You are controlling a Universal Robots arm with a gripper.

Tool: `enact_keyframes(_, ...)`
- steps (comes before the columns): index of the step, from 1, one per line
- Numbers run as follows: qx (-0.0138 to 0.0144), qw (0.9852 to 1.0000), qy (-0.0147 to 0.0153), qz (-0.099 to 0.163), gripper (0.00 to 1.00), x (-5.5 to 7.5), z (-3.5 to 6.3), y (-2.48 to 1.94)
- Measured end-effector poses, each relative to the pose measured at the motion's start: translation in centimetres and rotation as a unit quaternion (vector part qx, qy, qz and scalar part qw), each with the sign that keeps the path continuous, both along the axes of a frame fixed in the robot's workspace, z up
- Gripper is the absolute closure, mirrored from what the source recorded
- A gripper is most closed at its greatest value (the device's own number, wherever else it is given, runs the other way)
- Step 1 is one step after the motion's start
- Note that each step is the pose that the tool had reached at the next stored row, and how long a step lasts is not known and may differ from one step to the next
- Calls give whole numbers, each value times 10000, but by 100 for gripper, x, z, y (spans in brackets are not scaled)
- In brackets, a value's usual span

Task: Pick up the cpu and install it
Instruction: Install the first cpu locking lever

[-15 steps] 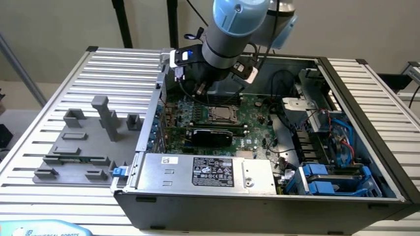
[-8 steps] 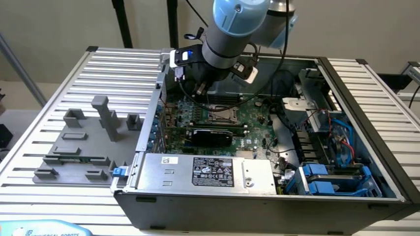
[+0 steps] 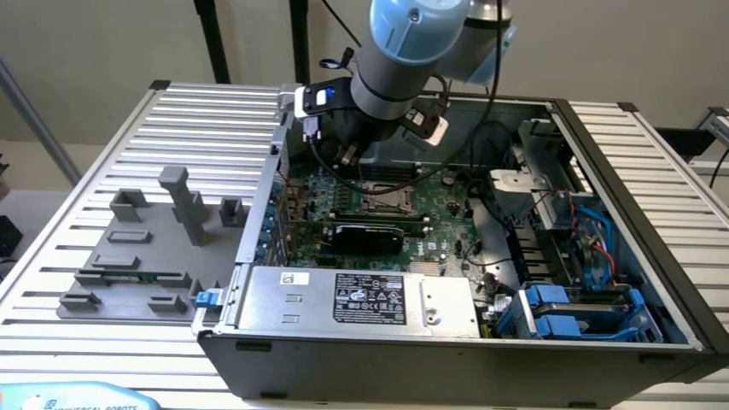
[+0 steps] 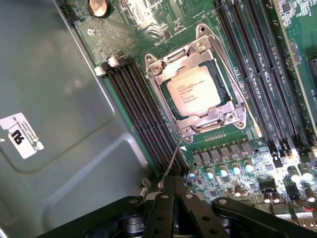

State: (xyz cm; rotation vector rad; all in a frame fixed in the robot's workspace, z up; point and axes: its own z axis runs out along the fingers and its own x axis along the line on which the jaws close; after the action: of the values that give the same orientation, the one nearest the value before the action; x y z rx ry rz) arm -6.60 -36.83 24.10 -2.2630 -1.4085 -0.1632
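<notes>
The cpu [image 4: 193, 95], a silvery square chip with printed text, lies seated in the motherboard socket, and the socket's metal frame [image 4: 163, 69] is closed around it. In the exterior view the cpu [image 3: 381, 202] sits at the middle of the green board inside the open grey computer case [image 3: 456, 350]. My gripper [image 4: 173, 187] is shut a short way from the socket's corner. A thin metal lever [image 4: 172, 158] runs from that corner to my fingertips; I cannot tell if it is pinched. In the exterior view the gripper [image 3: 347, 160] hangs over the board at the back, to that view's left.
Black memory slots [image 4: 141, 109] flank the socket on both sides. The case's grey inner wall [image 4: 49, 99] stands close by. A power supply [image 3: 364, 299] and blue drive cages [image 3: 581, 312] fill the case front. A grey fixture tray [image 3: 137, 256] lies on the table at the exterior view's left.
</notes>
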Motion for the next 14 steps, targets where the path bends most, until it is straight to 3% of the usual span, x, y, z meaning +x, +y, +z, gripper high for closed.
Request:
enact_keyframes(3, 47, 10000, 0, -1, 89, 0, 31, -43)
enact_keyframes(6, 51, 10000, 0, 0, 89, -28, 34, -71)
enact_keyframes(10, 52, 10000, 0, 24, 89, -147, 31, -73)
enact_keyframes(14, 51, 10000, 0, 58, 89, -169, -22, -72)
